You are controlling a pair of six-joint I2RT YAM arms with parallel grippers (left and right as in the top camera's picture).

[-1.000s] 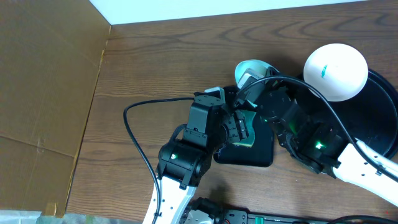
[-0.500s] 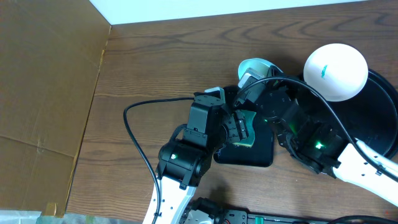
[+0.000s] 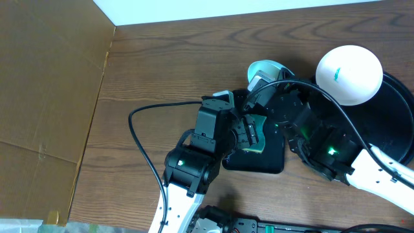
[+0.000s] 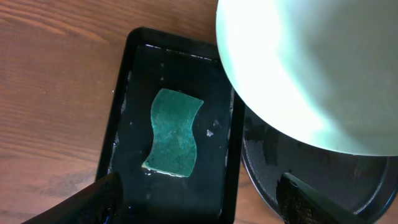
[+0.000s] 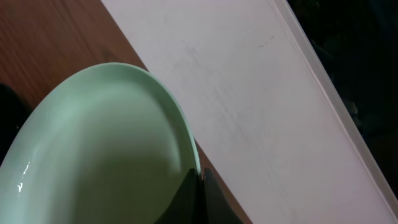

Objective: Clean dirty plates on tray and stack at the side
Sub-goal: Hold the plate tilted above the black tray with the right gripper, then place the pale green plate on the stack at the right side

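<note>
Change: over the last second the held plate (image 3: 265, 68) has crept slightly up and to the right in the overhead view; in the last half second nothing visibly moved.
Right gripper (image 5: 200, 186): clamped on the rim of the held plate, fingers pinching the edge from both faces.
Left gripper (image 4: 200, 183): spread wide and holding nothing, hanging above the rectangular tray (image 4: 124, 124).
Held plate, place: lifted off the table (image 3: 168, 58), tilted, between the two arms and above the far end of the rectangular tray.
Other plate (image 3: 349, 73): lies on the round tray (image 3: 398, 123) with a teal smear showing; whether more lie under it cannot be told.
Sponge (image 4: 175, 132): green, flat on the wet floor of the rectangular tray, directly under the left gripper.
Handling: the plate looks stiff, glossy and probably breakable, light enough for a rim pinch, yet a pinch at one edge leaves it free to swing or slip when pressed.
Where to hold: deep on the rim, as the right gripper does now; wiping pressure is best kept gentle and close to the pinched side.
Sponge handling: soft and wet, likely to squash; best taken across its narrow waist.
</note>
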